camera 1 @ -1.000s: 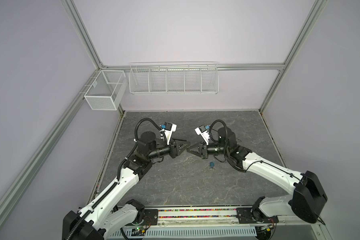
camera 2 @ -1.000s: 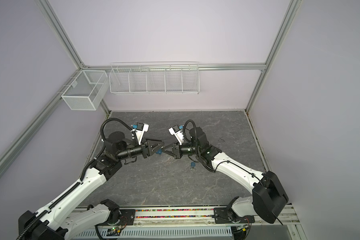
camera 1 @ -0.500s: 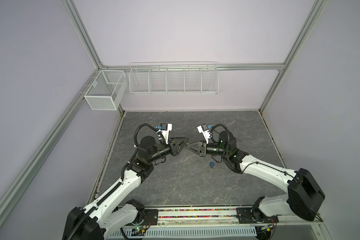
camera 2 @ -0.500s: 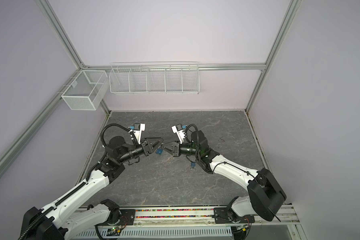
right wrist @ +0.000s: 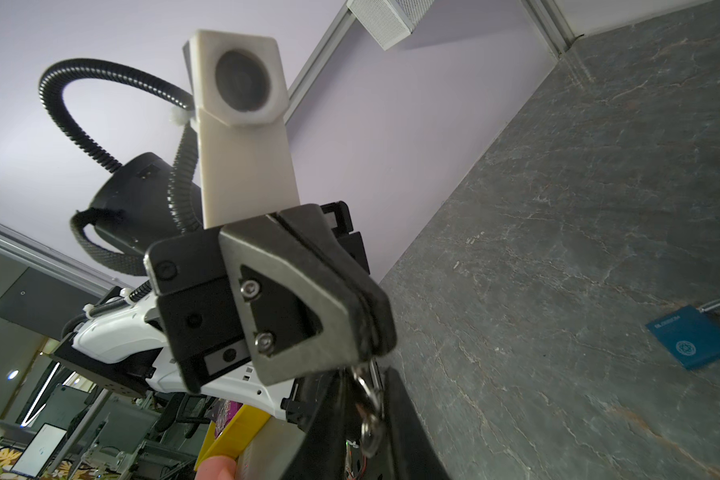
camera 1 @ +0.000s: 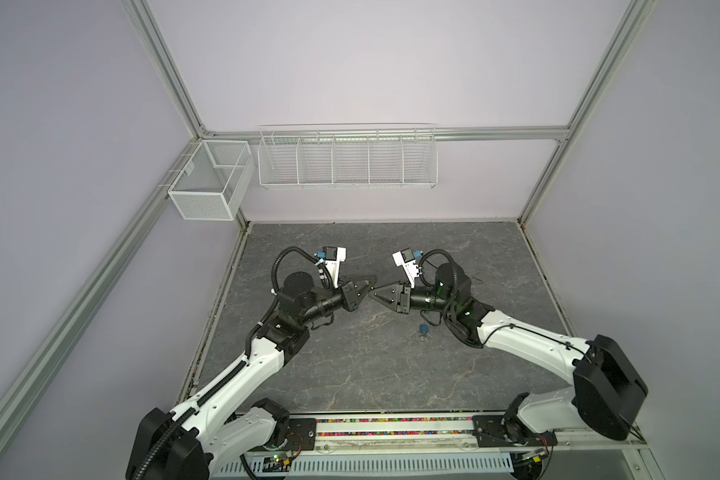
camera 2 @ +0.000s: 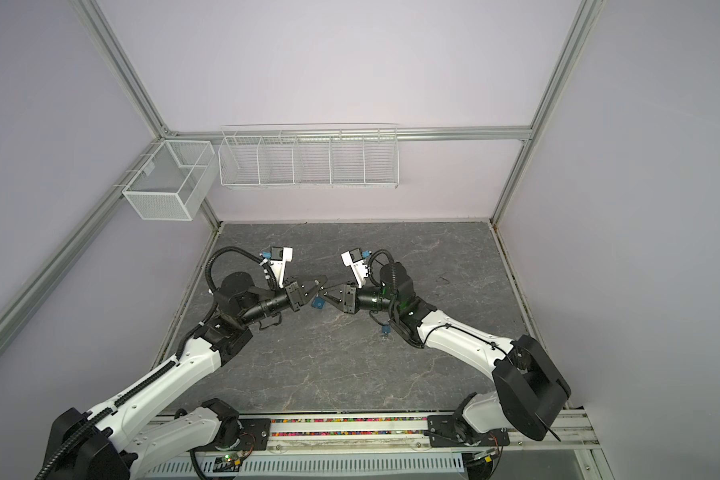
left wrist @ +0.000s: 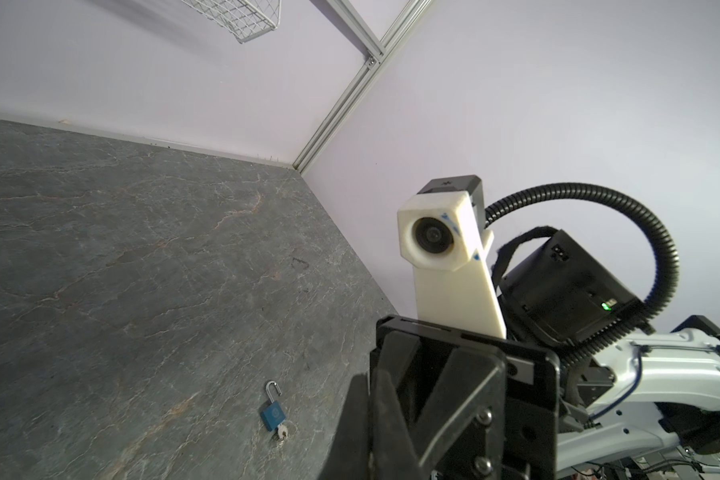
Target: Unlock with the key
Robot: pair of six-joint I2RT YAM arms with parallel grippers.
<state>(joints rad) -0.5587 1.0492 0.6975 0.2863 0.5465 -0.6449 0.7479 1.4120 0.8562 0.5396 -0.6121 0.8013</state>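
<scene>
My left gripper (camera 1: 372, 284) and right gripper (camera 1: 371, 294) meet tip to tip above the middle of the table, in both top views. In the right wrist view the left gripper (right wrist: 373, 353) is shut on the ring of a small silver key (right wrist: 370, 424). The key hangs between the parted fingers of my right gripper (right wrist: 366, 388). A blue padlock (camera 2: 317, 304) lies flat on the table just below the tips, and its shackle runs out of the right wrist view. Seen from the left wrist, the left gripper (left wrist: 368, 395) has its jaws pressed together.
A second blue padlock (camera 1: 422, 329) lies under the right forearm; its shackle stands open and a key sits in its base (left wrist: 273, 411). White wire baskets (camera 1: 347, 158) hang on the back wall. A mesh box (camera 1: 208, 187) is on the left rail.
The left gripper has closed its jaws on the key's ring. The right gripper, shut before, has parted its fingers. Both grippers stay tip to tip at the same spot.
</scene>
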